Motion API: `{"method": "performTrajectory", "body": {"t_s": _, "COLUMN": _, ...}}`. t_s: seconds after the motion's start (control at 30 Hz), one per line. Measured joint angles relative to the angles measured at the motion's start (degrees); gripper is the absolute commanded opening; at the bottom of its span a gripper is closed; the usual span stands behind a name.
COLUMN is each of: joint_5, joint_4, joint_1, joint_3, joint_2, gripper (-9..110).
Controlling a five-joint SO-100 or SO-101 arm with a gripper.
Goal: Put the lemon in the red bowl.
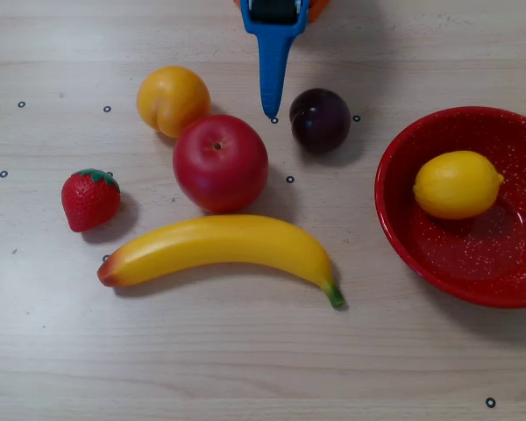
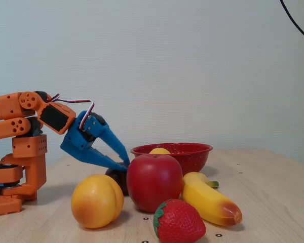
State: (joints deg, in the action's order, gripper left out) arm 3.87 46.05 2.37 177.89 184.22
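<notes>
The lemon [image 1: 457,184] lies inside the red bowl [image 1: 421,237] at the right of the overhead view, against its left inner wall. In the fixed view only the lemon's top [image 2: 159,150] shows above the bowl's rim [image 2: 192,149]. My blue gripper [image 1: 271,112] enters from the top edge, well left of the bowl, its tips between the red apple and the dark plum. In the fixed view the gripper [image 2: 125,163] points down toward the table with its jaws together and nothing in them.
A red apple [image 1: 220,162], a yellow-orange creased fruit [image 1: 172,100], a dark plum [image 1: 320,119], a strawberry [image 1: 89,198] and a banana [image 1: 221,248] lie on the wooden table left of the bowl. The orange arm base [image 2: 17,152] stands at the left of the fixed view.
</notes>
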Motion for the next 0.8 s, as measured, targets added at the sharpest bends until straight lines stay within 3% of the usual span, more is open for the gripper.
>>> {"method": "performTrajectory", "body": {"t_s": 0.8, "joint_5": -5.63, "joint_4": 4.57, "joint_1": -1.05, "joint_3": 0.09, "joint_2": 0.0, "gripper": 0}}
